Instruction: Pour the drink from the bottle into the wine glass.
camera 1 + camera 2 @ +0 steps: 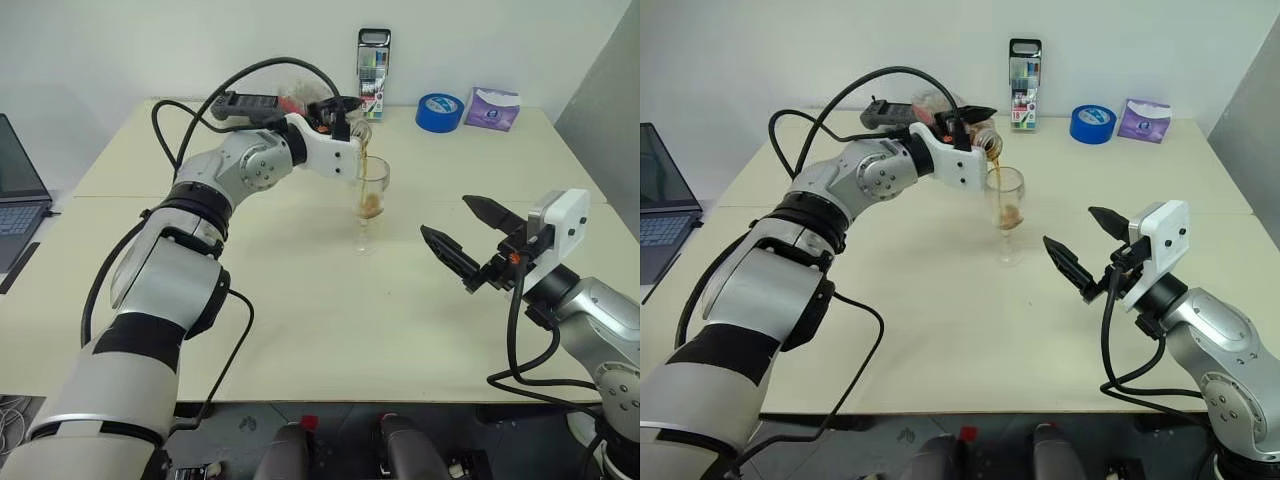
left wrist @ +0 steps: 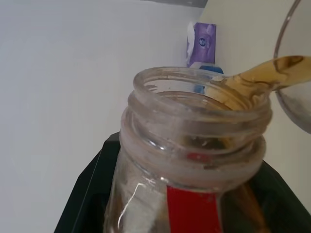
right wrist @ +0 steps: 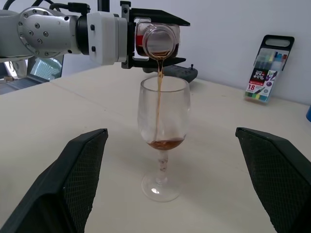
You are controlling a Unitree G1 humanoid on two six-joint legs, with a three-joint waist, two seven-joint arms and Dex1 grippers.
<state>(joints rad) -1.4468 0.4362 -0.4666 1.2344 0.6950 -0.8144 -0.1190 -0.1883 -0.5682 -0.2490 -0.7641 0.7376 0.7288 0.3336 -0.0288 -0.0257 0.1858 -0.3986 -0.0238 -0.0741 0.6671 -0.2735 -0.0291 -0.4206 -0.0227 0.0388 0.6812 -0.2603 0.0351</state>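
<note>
clear plastic, the bottle [image 3: 158,42] lies tipped on its side between the jaws of the left gripper [image 3: 156,40], which are clamped on its body, 1 black finger above it and 1 below. its open mouth pokes out past the fingertips, just above the rim of the wine glass [image 3: 163,132]. a thin brown stream of the drink [image 3: 158,99] falls from the mouth into the bowl, where a shallow pool sits at the bottom. the glass stands upright on the cream table [image 1: 300,330], about mid-table. the right gripper [image 1: 468,243] hangs to the right of the glass and a bit nearer, well apart from it, its 2 jaws spread wide and holding nothing. at the far edge stand a pen pack [image 1: 373,60], a blue tape roll [image 1: 439,110] and a purple tissue pack [image 1: 491,107].
</note>
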